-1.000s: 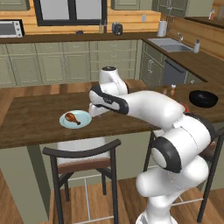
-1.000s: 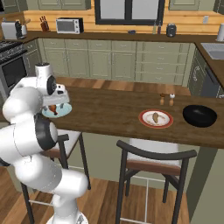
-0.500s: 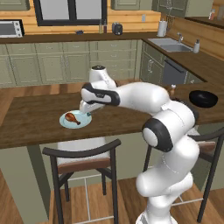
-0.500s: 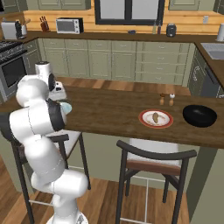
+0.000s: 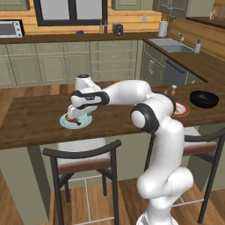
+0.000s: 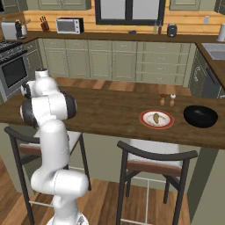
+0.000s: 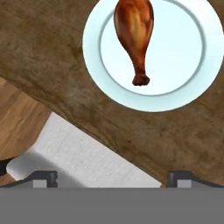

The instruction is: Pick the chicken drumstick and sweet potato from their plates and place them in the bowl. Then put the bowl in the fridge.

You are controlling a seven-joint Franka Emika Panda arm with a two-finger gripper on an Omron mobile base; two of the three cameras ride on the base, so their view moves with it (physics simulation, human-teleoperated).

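Observation:
The chicken drumstick (image 7: 134, 35) is glossy reddish-brown and lies on the light blue plate (image 7: 186, 57), thin bone end pointing toward my fingertips (image 7: 43, 177). My gripper (image 5: 75, 115) hangs just above that plate (image 5: 65, 123) at the left of the wooden counter, open and holding nothing. The sweet potato (image 6: 156, 117) rests on the cream, red-rimmed plate (image 6: 145, 118) further right. The black bowl (image 6: 200, 116) stands beside it at the right end, seen too as the bowl (image 5: 204, 99). The fridge is out of view.
Two small shakers (image 6: 167, 100) stand behind the red-rimmed plate. Dark-framed stools (image 5: 83, 158) sit below the counter's near edge, and a pale stool seat (image 7: 78, 153) lies under my hand. My own arm (image 5: 132, 92) spans the counter.
The arm has swung left and the hand has come down over the blue plate. The jaws have stayed wide; plates, food and bowl have not moved.

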